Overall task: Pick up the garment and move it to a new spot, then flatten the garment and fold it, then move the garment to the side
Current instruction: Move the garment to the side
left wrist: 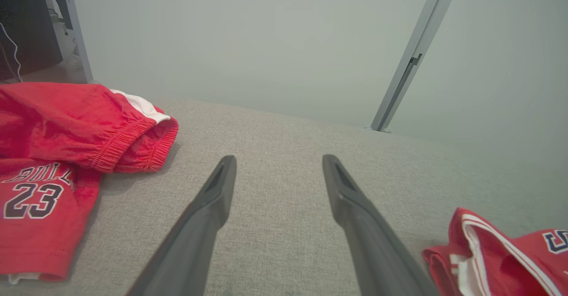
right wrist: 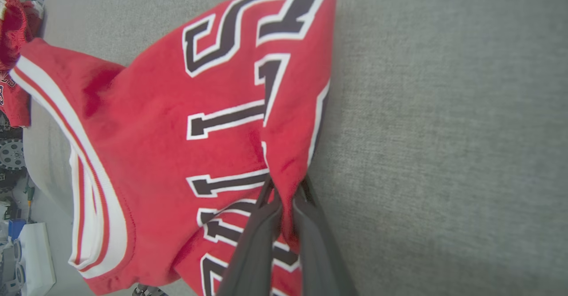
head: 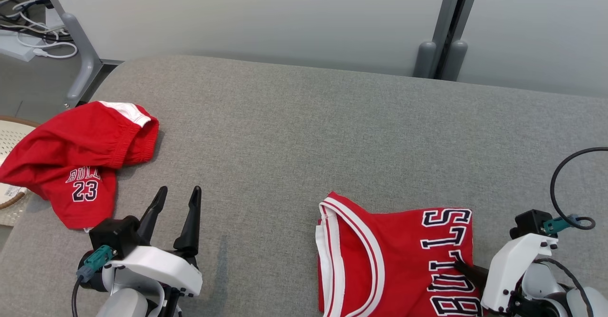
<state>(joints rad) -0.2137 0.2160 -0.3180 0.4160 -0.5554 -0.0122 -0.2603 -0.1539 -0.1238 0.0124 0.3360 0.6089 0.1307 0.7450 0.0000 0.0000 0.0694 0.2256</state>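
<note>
Folded red jersey at the near edge of the grey padded bench, right of its middle, partly cut off by the bottom of the head view. Neckline trim toward the bench's left edge, BULLS lettering turned sideways toward the right-hand fold. Looks already flattened and folded into a compact stack, so probably at the last step: shifting it aside.

Pinched at that right-hand fold by the right gripper, fingers drawn almost together, a ridge of red cloth squeezed up between them in the right wrist view. Taken at the fold rather than at a loose hem, likely to carry all layers together and keep the stack's shape. Slanted approach, fingers angled down toward the bench, suited to a drag or a shallow lift. Risk, as a judgement: trailing and unfolding of the neckline side under a one-sided grip.

Left gripper parked toward the near-left corner, fingers spread wide, holding nothing, tips over bare bench fabric, well apart from the jersey. Seems kept back to leave the path free, or ready to steady the neckline side.

Further out, red shorts marked 23, loosely bunched at the left edge and partly past it, well apart from the jersey, just beyond the left gripper.
</note>
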